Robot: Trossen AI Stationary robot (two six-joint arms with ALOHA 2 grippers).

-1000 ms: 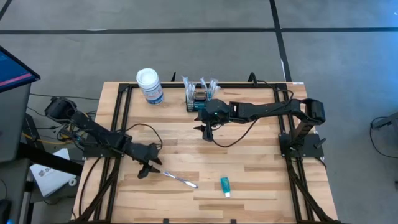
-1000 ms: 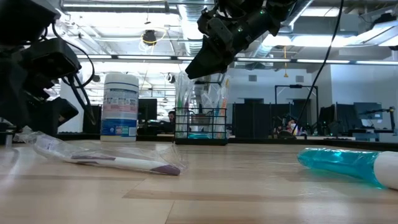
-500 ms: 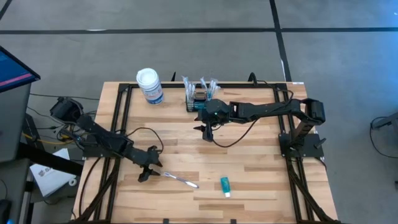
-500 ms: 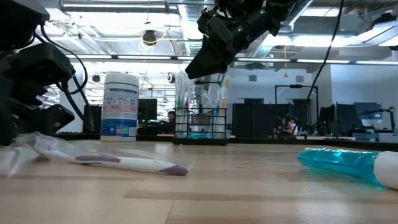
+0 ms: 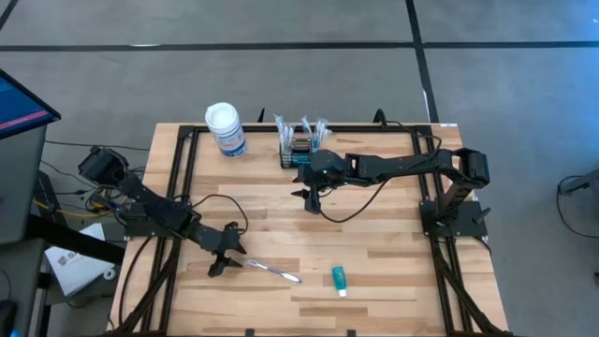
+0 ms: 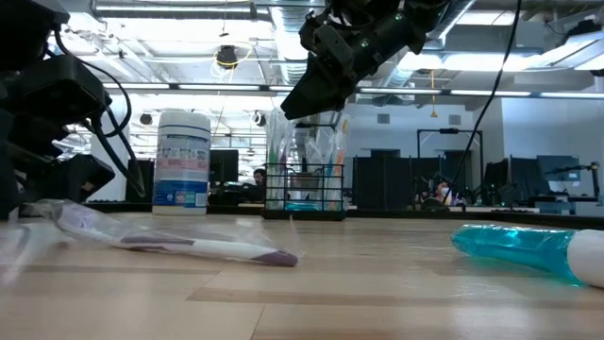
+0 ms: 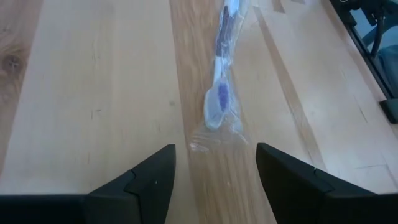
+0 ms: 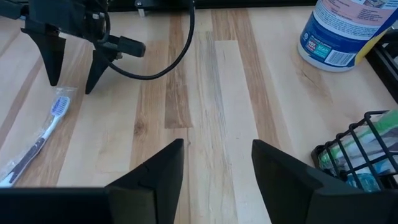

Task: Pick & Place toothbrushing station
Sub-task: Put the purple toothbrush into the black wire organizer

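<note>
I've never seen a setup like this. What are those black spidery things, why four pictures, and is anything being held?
They are two robot arms at a wooden table, filmed from overhead, from table height, and from each wrist. The left gripper stands open by a wrapped toothbrush, its fingers either side of the wrapper's end. The right gripper hangs open near the black mesh basket. A wipes canister and a teal tube also lie there. Nothing is held.
</note>
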